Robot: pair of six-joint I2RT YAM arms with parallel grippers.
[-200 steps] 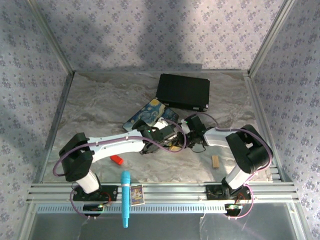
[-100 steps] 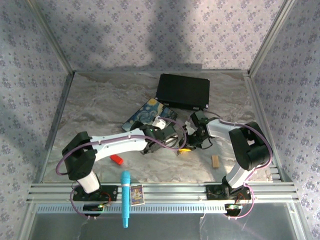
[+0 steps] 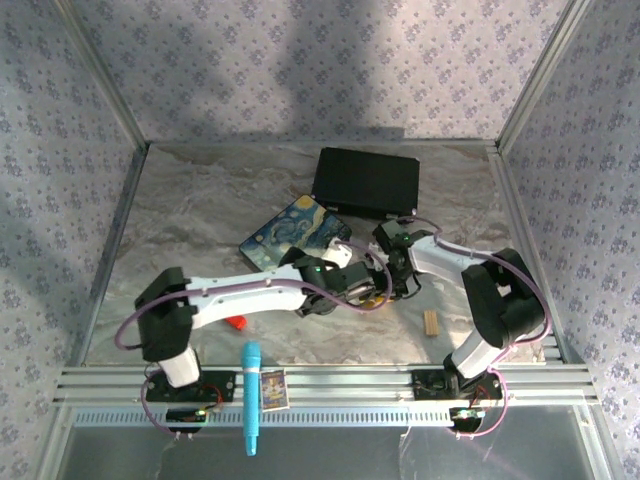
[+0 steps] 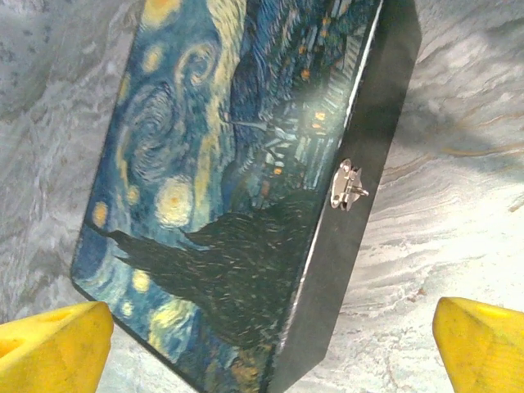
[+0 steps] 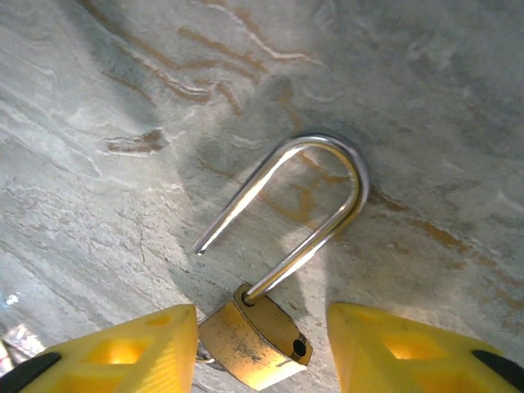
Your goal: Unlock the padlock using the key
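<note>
The padlock (image 5: 246,340) lay flat on the marbled table (image 5: 393,98), its brass body between the fingertips of the right gripper (image 5: 258,332). Those fingers stood apart with a sliver of table on each side of the body, so they bracketed it without clamping it. The silver shackle (image 5: 340,205) had one leg seated in the body and the other free and swung out to the side, so we judged the lock already sprung, or very nearly. A tiny ring-like bit at the body's left edge could have been part of the key, but it was too small for us to tell.

To do this step well, we thought the right fingers should close squarely on the body's flat sides, staying off the shackle and the dark hole in its end face, and hold it steady so nothing twisted away. The left gripper (image 4: 264,340) hung wide open with nothing in it over the starry-night box (image 4: 213,180), near its silver latch (image 4: 348,185).

We counted one padlock, one painted box, one black case (image 3: 365,183), one pale wooden block (image 3: 431,322), one small red piece (image 3: 233,322), one blue pen-like tool (image 3: 250,395) and one small card (image 3: 272,390).
</note>
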